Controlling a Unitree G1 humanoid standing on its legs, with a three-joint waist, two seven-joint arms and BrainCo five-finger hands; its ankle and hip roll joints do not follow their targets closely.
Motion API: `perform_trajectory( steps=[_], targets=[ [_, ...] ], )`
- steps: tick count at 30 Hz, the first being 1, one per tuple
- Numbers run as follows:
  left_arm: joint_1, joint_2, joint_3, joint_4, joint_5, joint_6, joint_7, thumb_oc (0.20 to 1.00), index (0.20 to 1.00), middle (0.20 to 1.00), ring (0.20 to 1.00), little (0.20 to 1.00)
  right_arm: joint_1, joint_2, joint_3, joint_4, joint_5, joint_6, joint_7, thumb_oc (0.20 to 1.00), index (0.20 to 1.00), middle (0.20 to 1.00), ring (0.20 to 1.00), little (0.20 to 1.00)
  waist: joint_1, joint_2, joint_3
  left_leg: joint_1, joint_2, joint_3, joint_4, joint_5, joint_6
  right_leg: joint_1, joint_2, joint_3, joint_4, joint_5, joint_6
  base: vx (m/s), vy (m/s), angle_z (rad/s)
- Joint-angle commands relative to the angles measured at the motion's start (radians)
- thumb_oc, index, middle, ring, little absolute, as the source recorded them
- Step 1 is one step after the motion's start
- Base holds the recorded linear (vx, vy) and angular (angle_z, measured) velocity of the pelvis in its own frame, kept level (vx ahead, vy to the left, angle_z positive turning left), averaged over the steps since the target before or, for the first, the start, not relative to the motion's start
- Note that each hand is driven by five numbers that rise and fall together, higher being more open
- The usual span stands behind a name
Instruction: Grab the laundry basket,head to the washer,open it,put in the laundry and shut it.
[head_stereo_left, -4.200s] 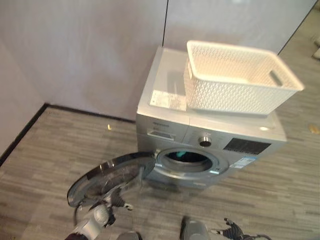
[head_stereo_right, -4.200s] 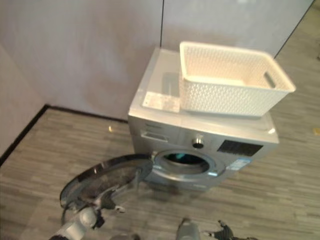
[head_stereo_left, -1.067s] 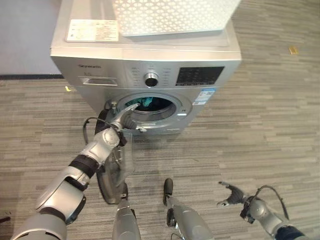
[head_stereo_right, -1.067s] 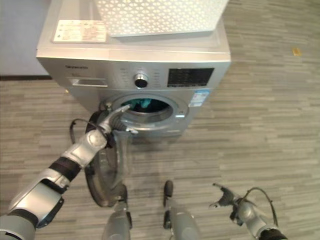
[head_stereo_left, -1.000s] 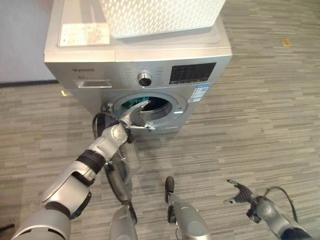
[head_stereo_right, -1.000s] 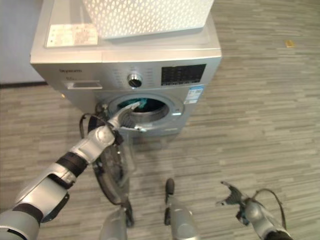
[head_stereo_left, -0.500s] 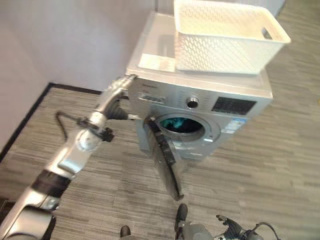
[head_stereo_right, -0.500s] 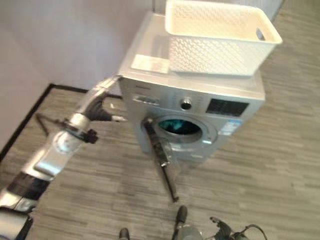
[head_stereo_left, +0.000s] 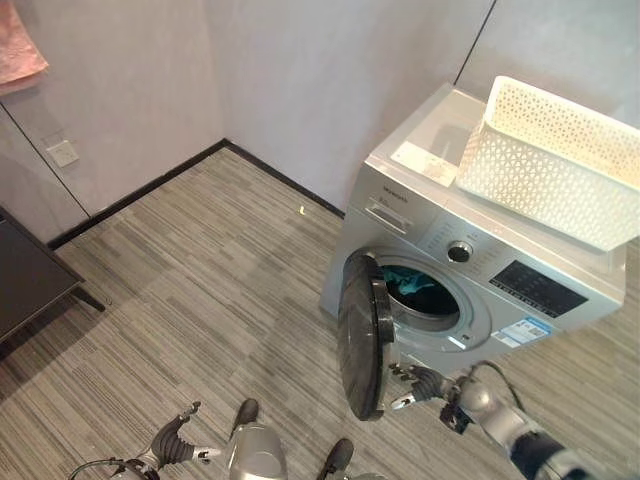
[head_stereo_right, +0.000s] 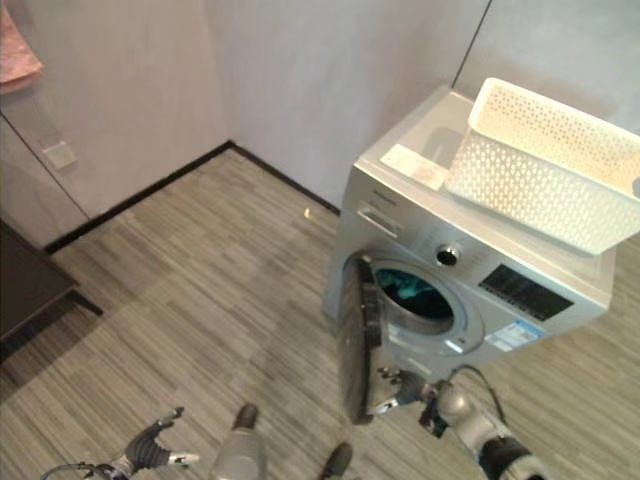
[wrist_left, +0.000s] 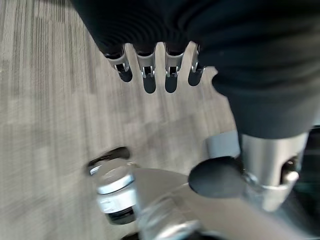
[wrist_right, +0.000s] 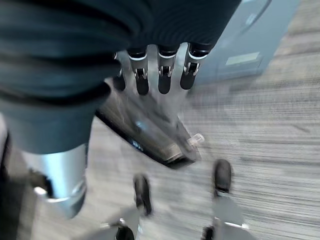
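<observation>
Half a second ago the left hand (head_stereo_left: 172, 444) reached up by the washer's (head_stereo_left: 480, 280) top corner — now it hangs low over the floor (head_stereo_left: 200, 290), fingers released and holding nothing. Meanwhile the right hand (head_stereo_left: 415, 385) has come up to the lower edge of the door (head_stereo_left: 362, 335), its fingers (wrist_right: 159, 75) straight and spread, just beside the rim; touch cannot be told. That door stands ajar, edge-on to the head camera. Teal laundry (head_stereo_left: 405, 283) lies inside the drum. On top of the washer sits the white basket (head_stereo_left: 555, 160) — well apart from both hands.
</observation>
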Motion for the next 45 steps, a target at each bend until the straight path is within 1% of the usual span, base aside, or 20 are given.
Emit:
perform_trajectory(
  steps=[1,6,12,13,14,15,17,19,21,25,29,30,31,33,36,38,39,40,41,45],
  targets=[
    [-0.086,0.047,-0.098,0.095,-0.007,-0.009,0.059,1.000,1.000,1.000,1.000,1.000,-0.040,0.169,0.052,-0.017,0.068,-0.032,0.034,1.000,1.000,1.000,1.000,1.000,0.050,-0.039,-0.061,-0.132,-0.033,-0.014,0.064,0.047,0.068,0.122,-0.050,0.002,0.114,-0.220,0.068,0.19,0.178,-0.21],
    [-0.136,0.017,-0.117,0.209,-0.069,-0.004,0.101,1.000,1.000,1.000,1.000,1.000,-0.034,0.221,0.069,0.032,0.044,-0.034,0.007,1.000,1.000,1.000,1.000,1.000,0.045,-0.040,-0.102,-0.075,-0.069,0.015,0.029,0.033,0.096,0.128,-0.093,0.007,0.128,-0.205,0.094,0.14,0.156,-0.07],
    [-0.150,-0.012,-0.078,0.307,-0.120,-0.011,0.143,1.000,1.000,1.000,1.000,1.000,0.001,0.070,0.031,-0.097,0.043,-0.035,0.049,1.000,1.000,1.000,1.000,1.000,-0.005,-0.038,-0.135,-0.027,-0.089,0.048,-0.008,0.023,0.112,0.115,-0.121,0.026,0.131,-0.184,0.121,0.03,0.088,-0.14],
    [-0.144,-0.013,-0.067,0.315,-0.125,-0.014,0.144,1.000,1.000,1.000,1.000,1.000,-0.007,0.006,0.020,-0.155,0.076,-0.039,0.072,1.000,1.000,1.000,1.000,1.000,-0.016,-0.040,-0.141,-0.021,-0.090,0.052,-0.008,0.019,0.114,0.112,-0.124,0.032,0.130,-0.180,0.125,0.00,0.058,-0.26],
    [-0.129,-0.028,-0.050,0.331,-0.141,-0.020,0.141,1.000,1.000,1.000,1.000,1.000,-0.029,-0.138,0.002,-0.292,0.209,-0.026,0.132,1.000,1.000,1.000,1.000,1.000,-0.031,-0.033,-0.152,-0.005,-0.092,0.064,-0.013,0.015,0.115,0.108,-0.129,0.042,0.130,-0.176,0.132,0.00,0.069,-0.20],
    [-0.121,-0.041,-0.045,0.350,-0.150,-0.024,0.138,1.000,1.000,1.000,1.000,1.000,-0.052,-0.215,-0.012,-0.371,0.307,-0.020,0.157,1.000,1.000,1.000,1.000,1.000,-0.039,-0.031,-0.158,0.003,-0.091,0.073,-0.016,0.016,0.114,0.109,-0.132,0.046,0.128,-0.172,0.135,0.01,0.065,-0.16],
    [-0.115,-0.066,-0.040,0.388,-0.168,-0.032,0.130,1.000,1.000,1.000,1.000,1.000,-0.089,-0.336,-0.053,-0.511,0.483,-0.016,0.176,1.000,1.000,1.000,1.000,1.000,-0.050,-0.023,-0.167,0.016,-0.090,0.085,-0.024,0.019,0.113,0.113,-0.135,0.049,0.123,-0.167,0.142,0.01,0.036,-0.39],
    [-0.104,-0.081,-0.034,0.409,-0.180,-0.038,0.123,1.000,1.000,1.000,1.000,1.000,-0.124,-0.393,-0.137,-0.604,0.644,-0.033,0.160,1.000,1.000,1.000,1.000,1.000,-0.063,-0.018,-0.180,0.022,-0.089,0.090,-0.028,0.020,0.113,0.114,-0.139,0.045,0.122,-0.162,0.148,0.01,0.038,-0.31],
    [-0.106,-0.091,-0.048,0.437,-0.182,-0.044,0.123,1.000,1.000,1.000,1.000,1.000,-0.158,-0.332,-0.224,-0.590,0.717,-0.088,0.070,1.000,1.000,1.000,1.000,1.000,-0.061,-0.011,-0.187,0.029,-0.093,0.089,-0.034,0.020,0.115,0.119,-0.142,0.040,0.121,-0.159,0.152,0.00,0.034,-0.16],
    [-0.129,-0.088,-0.101,0.473,-0.219,-0.043,0.167,1.000,1.000,1.000,1.000,1.000,-0.330,-0.053,-0.244,-0.419,0.699,-0.191,-0.168,1.000,1.000,1.000,1.000,1.000,-0.018,-0.014,-0.190,0.021,-0.101,0.071,-0.035,0.019,0.121,0.119,-0.149,0.021,0.126,-0.155,0.152,-0.02,0.038,0.02],
    [-0.144,-0.060,-0.135,0.458,-0.277,-0.040,0.190,1.000,1.000,1.000,1.000,1.000,-0.563,0.101,-0.160,-0.165,0.650,-0.163,-0.242,1.000,1.000,1.000,1.000,1.000,0.041,-0.037,-0.170,0.006,-0.105,0.036,-0.031,0.021,0.124,0.126,-0.148,-0.007,0.129,-0.156,0.149,-0.01,0.014,0.26],
    [-0.145,-0.060,-0.134,0.458,-0.277,-0.040,0.190,1.000,1.000,1.000,1.000,1.000,-0.566,0.101,-0.160,-0.163,0.651,-0.164,-0.241,1.000,1.000,1.000,1.000,1.000,0.038,-0.038,-0.172,0.000,-0.106,0.034,-0.030,0.024,0.125,0.123,-0.148,-0.009,0.126,-0.152,0.149,-0.02,-0.021,0.63],
    [-0.154,-0.045,-0.158,0.455,-0.295,-0.039,0.193,1.000,1.000,1.000,1.000,1.000,-0.627,0.189,-0.146,-0.014,0.660,-0.143,-0.252,1.000,1.000,1.000,1.000,1.000,0.084,-0.054,-0.154,-0.017,-0.112,0.001,-0.027,0.027,0.125,0.129,-0.146,-0.037,0.127,-0.155,0.147,-0.02,-0.021,0.69],
    [-0.156,-0.042,-0.165,0.451,-0.300,-0.037,0.190,1.000,1.000,1.000,1.000,1.000,-0.652,0.202,-0.140,0.033,0.659,-0.134,-0.258,1.000,1.000,1.000,1.000,1.000,0.094,-0.061,-0.151,-0.031,-0.116,-0.013,-0.026,0.032,0.127,0.126,-0.145,-0.049,0.124,-0.152,0.147,-0.01,-0.009,0.57],
    [-0.168,-0.005,-0.198,0.426,-0.313,-0.028,0.177,1.000,1.000,1.000,1.000,1.000,-0.709,0.274,-0.163,0.264,0.647,-0.097,-0.287,1.000,1.000,1.000,1.000,1.000,0.169,-0.088,-0.122,-0.085,-0.137,-0.087,-0.020,0.045,0.121,0.128,-0.136,-0.120,0.125,-0.167,0.142,0.02,-0.033,0.75],
    [-0.174,0.006,-0.202,0.431,-0.311,-0.026,0.176,1.000,1.000,1.000,1.000,1.000,-0.725,0.285,-0.182,0.316,0.654,-0.096,-0.293,1.000,1.000,1.000,1.000,1.000,0.184,-0.095,-0.115,-0.102,-0.144,-0.107,-0.018,0.050,0.119,0.127,-0.132,-0.140,0.124,-0.173,0.140,0.04,-0.029,0.85],
    [-0.189,0.019,-0.214,0.440,-0.309,-0.022,0.176,1.000,1.000,1.000,1.000,1.000,-0.730,0.300,-0.231,0.417,0.681,-0.092,-0.315,1.000,1.000,1.000,1.000,1.000,0.213,-0.101,-0.100,-0.134,-0.157,-0.137,-0.014,0.057,0.115,0.121,-0.125,-0.166,0.123,-0.179,0.136,0.02,-0.015,0.77],
    [-0.190,0.019,-0.214,0.440,-0.309,-0.021,0.176,1.000,1.000,1.000,1.000,1.000,-0.732,0.301,-0.232,0.419,0.681,-0.093,-0.314,1.000,1.000,1.000,1.000,1.000,0.211,-0.102,-0.100,-0.136,-0.158,-0.139,-0.013,0.057,0.115,0.120,-0.125,-0.167,0.123,-0.180,0.136,0.12,-0.099,0.66],
    [-0.203,0.026,-0.227,0.455,-0.307,-0.016,0.180,1.000,1.000,1.000,1.000,1.000,-0.737,0.320,-0.298,0.501,0.738,-0.093,-0.347,1.000,1.000,1.000,1.000,1.000,0.235,-0.110,-0.087,-0.155,-0.167,-0.169,-0.015,0.040,0.106,0.118,-0.111,-0.175,0.123,-0.214,0.131,0.09,-0.090,0.69],
    [-0.253,0.030,-0.275,0.457,-0.302,-0.006,0.193,1.000,1.000,1.000,1.000,1.000,-0.708,0.394,-0.440,0.583,0.896,-0.121,-0.415,1.000,1.000,1.000,1.000,1.000,0.284,-0.094,-0.041,-0.207,-0.189,-0.213,0.005,0.043,0.101,0.098,-0.101,-0.212,0.131,-0.236,0.118,0.01,-0.029,0.28]
  ],
)
